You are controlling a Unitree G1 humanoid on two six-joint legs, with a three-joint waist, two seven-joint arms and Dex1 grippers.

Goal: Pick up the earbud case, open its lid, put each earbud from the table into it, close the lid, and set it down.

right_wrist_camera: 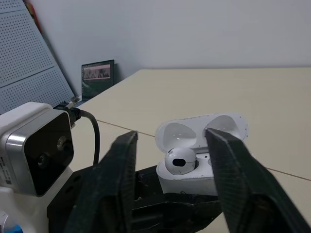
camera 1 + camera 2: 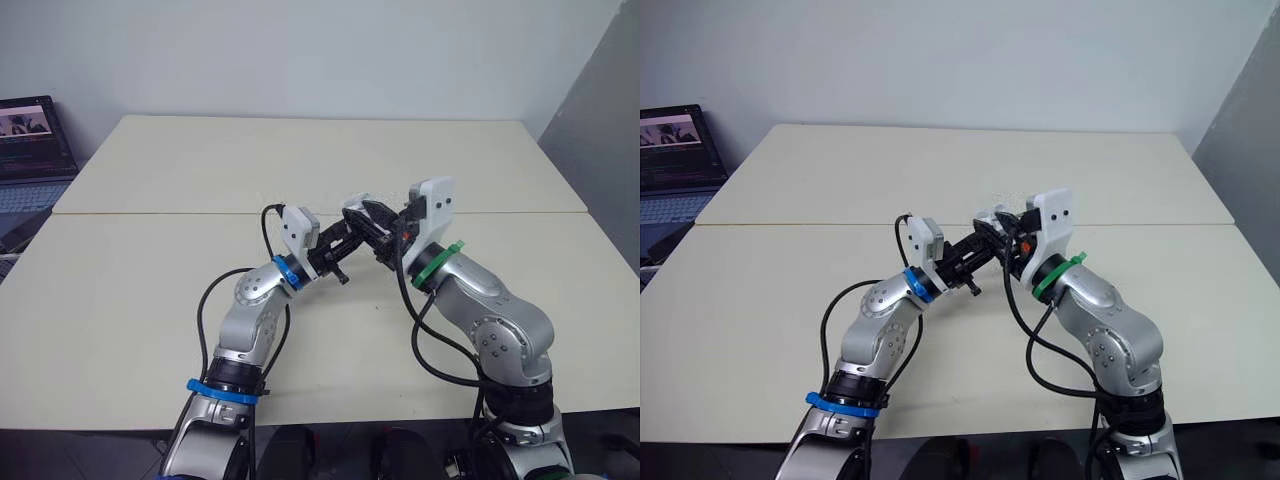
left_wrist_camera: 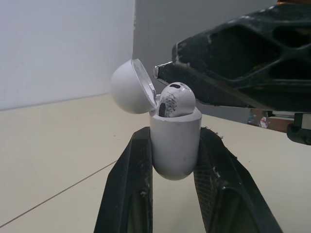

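Over table (image 2: pixel 150 300), right gripper (image 1: pixel 170 134) crowding case (image 3: pixel 175 145), laptop (image 2: pixel 35 135) far-left

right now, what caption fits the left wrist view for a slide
Left claw grips the open earbud case, one earbud seated inside.

The left arm (image 2: pixel 250 305) and right arm (image 2: pixel 500 330) both bend inward, elbows out, so that their wrists meet mid-scene. The left gripper (image 3: pixel 176 136) points right and away, its fingers (image 3: pixel 131 184) clamped on both sides of the case (image 3: pixel 175 145). The right gripper (image 1: pixel 171 138) points left, its fingers (image 1: pixel 116 170) spread apart close by the case.
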